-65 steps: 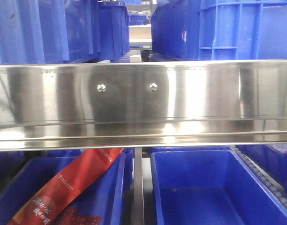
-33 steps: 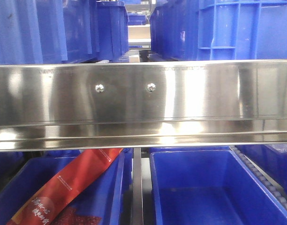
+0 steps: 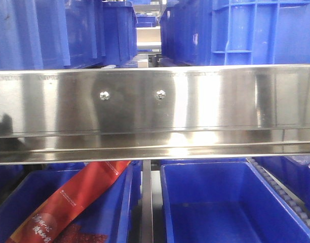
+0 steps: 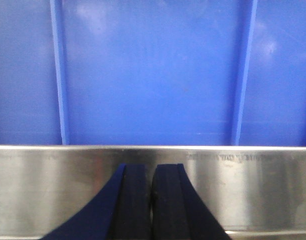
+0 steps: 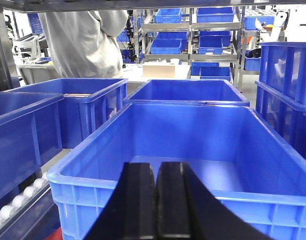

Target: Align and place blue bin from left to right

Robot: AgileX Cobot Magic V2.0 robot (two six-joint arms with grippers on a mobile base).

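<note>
Both grippers closed and empty at the steel shelf rack.

The left gripper (image 4: 153,200), jaws pressed together, faces the steel rail (image 4: 253,185) below a blue bin wall (image 4: 153,75). The right gripper (image 5: 155,200), likewise closed on nothing, sits before an empty blue bin (image 5: 193,145) on the lower shelf (a red packet (image 3: 69,202) lies in the neighbouring bin (image 3: 13,202)).

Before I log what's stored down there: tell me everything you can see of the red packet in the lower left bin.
The red packet is a long, flat, glossy pouch with white lettering running along its length, too small to read. It lies tilted in the lower left blue bin, its upper end passing behind the steel shelf rail and its lower end cut off by the picture's edge. A speckled red patch sits beside its lower end.
</note>
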